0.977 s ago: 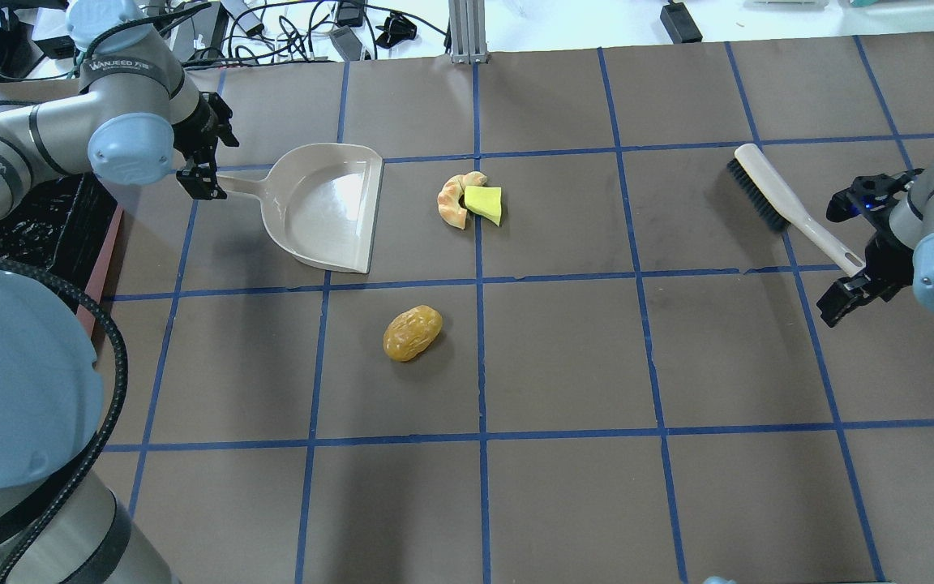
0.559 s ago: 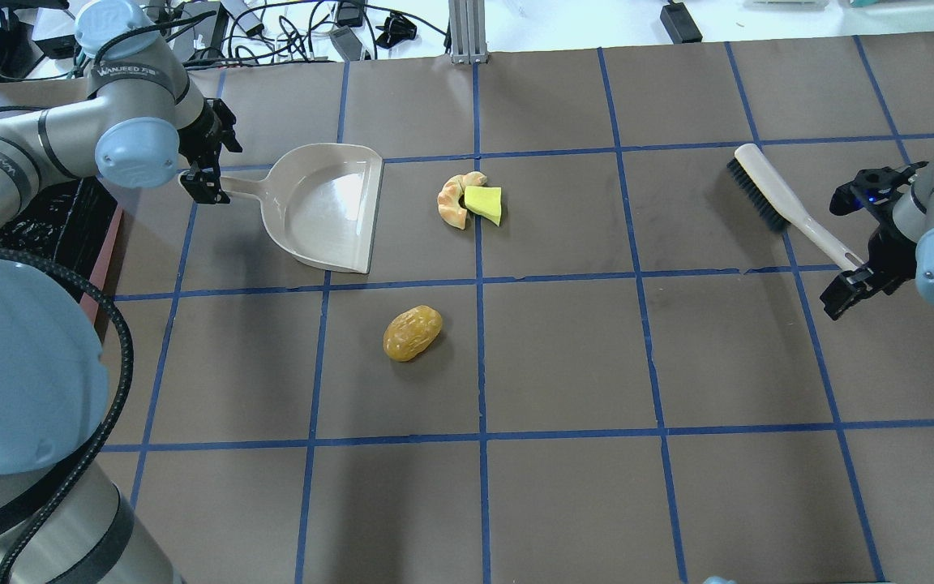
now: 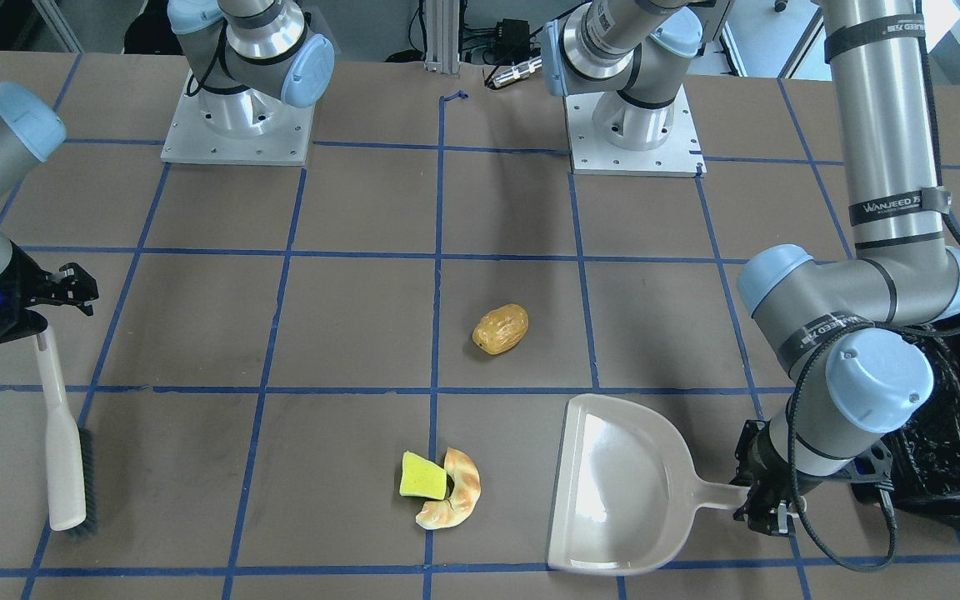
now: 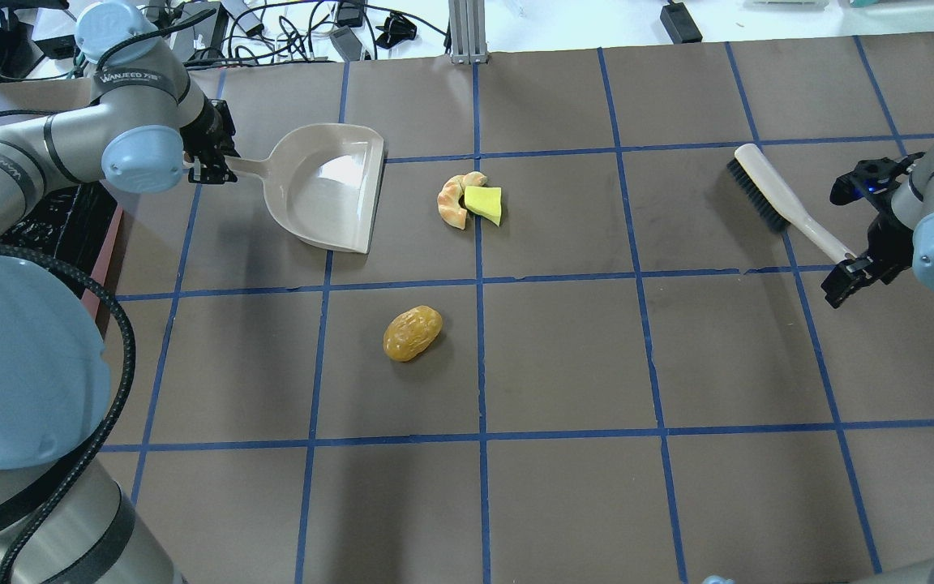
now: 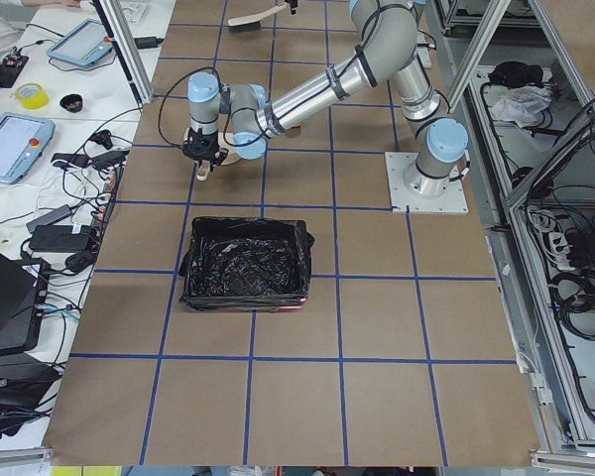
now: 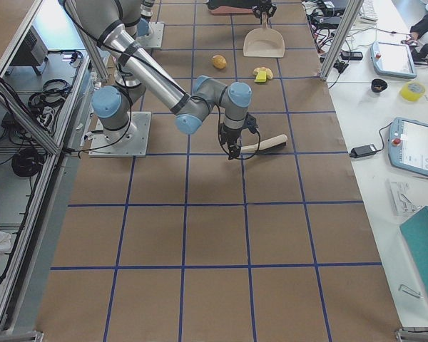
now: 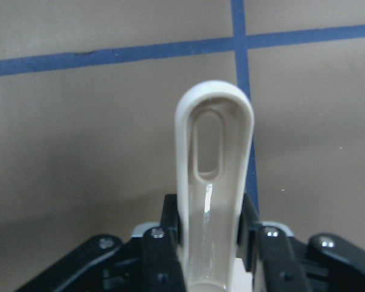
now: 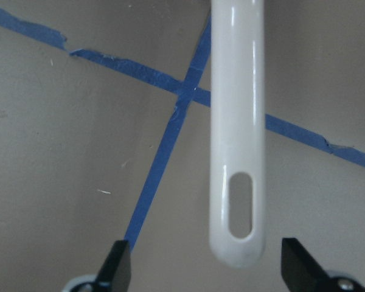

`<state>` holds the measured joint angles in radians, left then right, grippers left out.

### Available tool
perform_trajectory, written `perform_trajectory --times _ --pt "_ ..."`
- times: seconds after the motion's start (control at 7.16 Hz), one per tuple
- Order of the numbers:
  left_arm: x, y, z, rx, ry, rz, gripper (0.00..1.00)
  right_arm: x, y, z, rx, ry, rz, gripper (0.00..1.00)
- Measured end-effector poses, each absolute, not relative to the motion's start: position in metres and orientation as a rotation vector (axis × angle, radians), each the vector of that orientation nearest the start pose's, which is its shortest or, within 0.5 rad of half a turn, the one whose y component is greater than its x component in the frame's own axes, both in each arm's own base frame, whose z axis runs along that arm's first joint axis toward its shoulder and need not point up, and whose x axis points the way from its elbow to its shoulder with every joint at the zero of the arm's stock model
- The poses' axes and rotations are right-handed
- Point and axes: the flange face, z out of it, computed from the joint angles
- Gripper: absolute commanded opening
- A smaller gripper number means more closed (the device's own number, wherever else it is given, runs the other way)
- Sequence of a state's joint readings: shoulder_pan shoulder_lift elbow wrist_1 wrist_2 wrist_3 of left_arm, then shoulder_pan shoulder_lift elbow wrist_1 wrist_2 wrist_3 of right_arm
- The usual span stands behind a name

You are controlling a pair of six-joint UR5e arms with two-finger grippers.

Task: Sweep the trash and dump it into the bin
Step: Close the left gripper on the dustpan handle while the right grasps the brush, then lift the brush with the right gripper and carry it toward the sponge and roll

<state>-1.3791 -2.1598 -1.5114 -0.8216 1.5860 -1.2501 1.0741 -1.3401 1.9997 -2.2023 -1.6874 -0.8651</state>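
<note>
The trash lies on the brown table: a wrinkled golden-brown lump (image 4: 413, 332) near the middle, and a yellow wedge (image 4: 485, 203) touching a curved tan pastry (image 4: 452, 201) farther back. My left gripper (image 4: 212, 166) is shut on the handle of the beige dustpan (image 4: 325, 195), as the left wrist view (image 7: 210, 243) shows. The pan's mouth faces the wedge and pastry. My right gripper (image 4: 848, 276) is open, its fingers on either side of the handle end of the white brush (image 4: 775, 199), apart from it in the right wrist view (image 8: 208, 264). The pink bin (image 5: 246, 263) with its black bag stands at my left.
The bin's black bag (image 4: 53, 219) sits just behind my left forearm at the table's left edge. Cables and power bricks (image 4: 337, 32) lie beyond the far table edge. Blue tape lines grid the table.
My left gripper has closed on the dustpan handle and shifted the pan slightly toward the far side. My right gripper has moved closer to the brush handle end. The trash has not moved.
</note>
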Motion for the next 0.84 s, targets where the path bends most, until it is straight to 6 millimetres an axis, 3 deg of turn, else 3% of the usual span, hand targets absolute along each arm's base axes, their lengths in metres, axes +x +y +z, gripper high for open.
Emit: perform_trajectory --times 0.28,0.84 --pt "0.000 -0.706 0.251 -2.109 2.444 -0.379 0.00 -0.135 -0.505 0.229 -0.590 3.156 0.138 0.85" --pt "-0.047 -0.692 0.264 -2.071 2.389 -0.317 0.00 -0.138 -0.513 0.228 -0.586 3.158 0.115 0.81"
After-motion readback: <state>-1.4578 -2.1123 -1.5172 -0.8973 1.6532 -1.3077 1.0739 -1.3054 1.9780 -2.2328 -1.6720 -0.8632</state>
